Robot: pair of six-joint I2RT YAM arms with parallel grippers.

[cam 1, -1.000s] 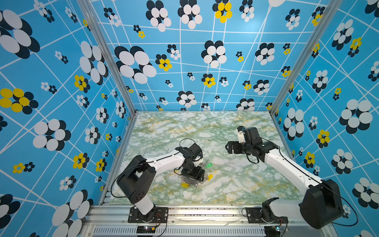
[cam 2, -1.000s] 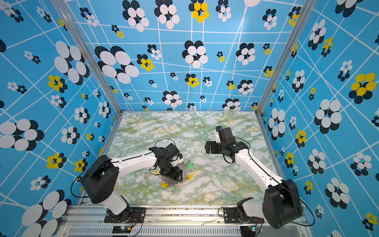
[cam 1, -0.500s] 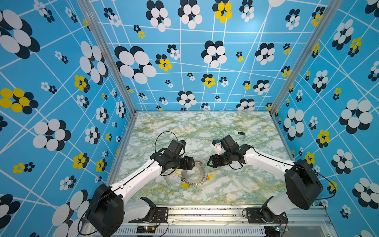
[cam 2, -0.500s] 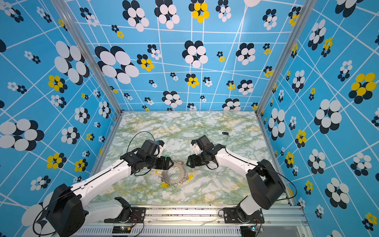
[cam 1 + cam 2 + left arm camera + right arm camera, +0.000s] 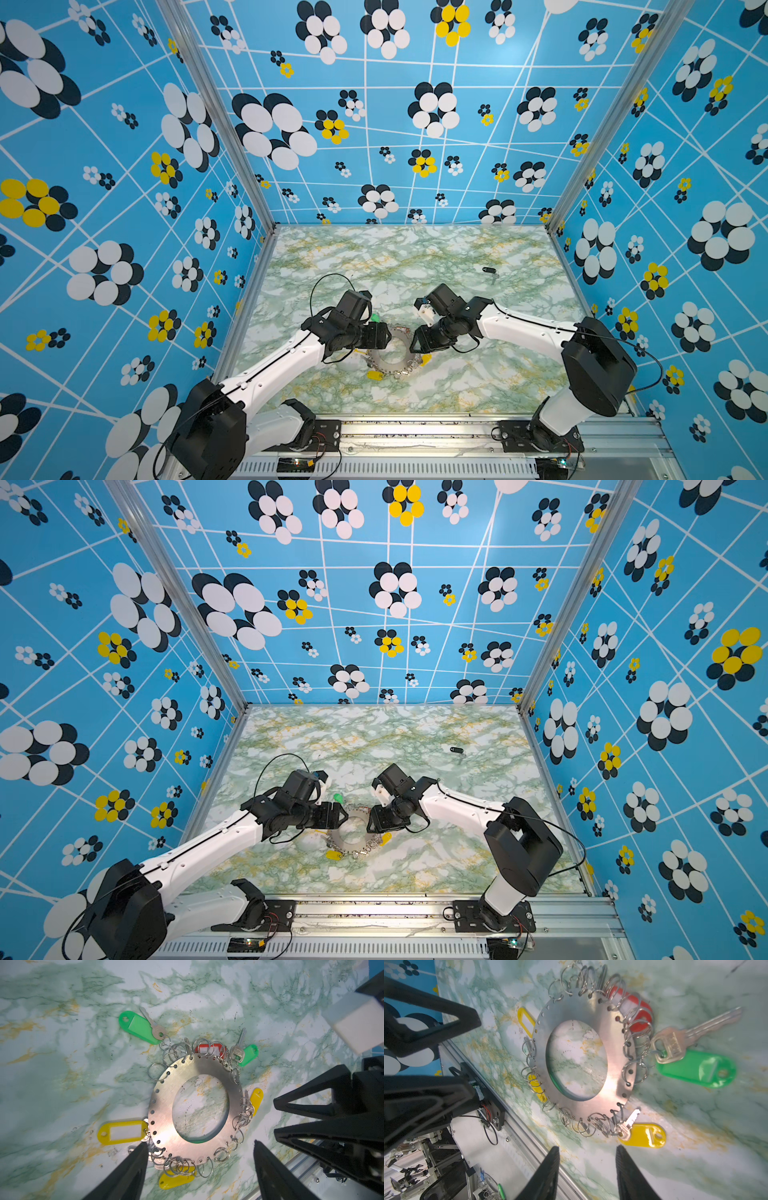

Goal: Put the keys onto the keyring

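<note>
Left gripper (image 5: 199,1144), jaws spread wide and empty, hovers over keyring (image 5: 164,1105). Right gripper (image 5: 587,1147), jaws parted, empty, at its right edge. Black-tagged key (image 5: 490,271) lies far right (untouched). Risk: jaws snag wire loops (image 5: 178,1051) and drag keyring.

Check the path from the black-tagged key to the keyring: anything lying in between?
Nothing lies on the table between them. The key sits alone toward the back right; the keyring lies near the front middle. Only the right arm's wrist hangs over that stretch.
</note>
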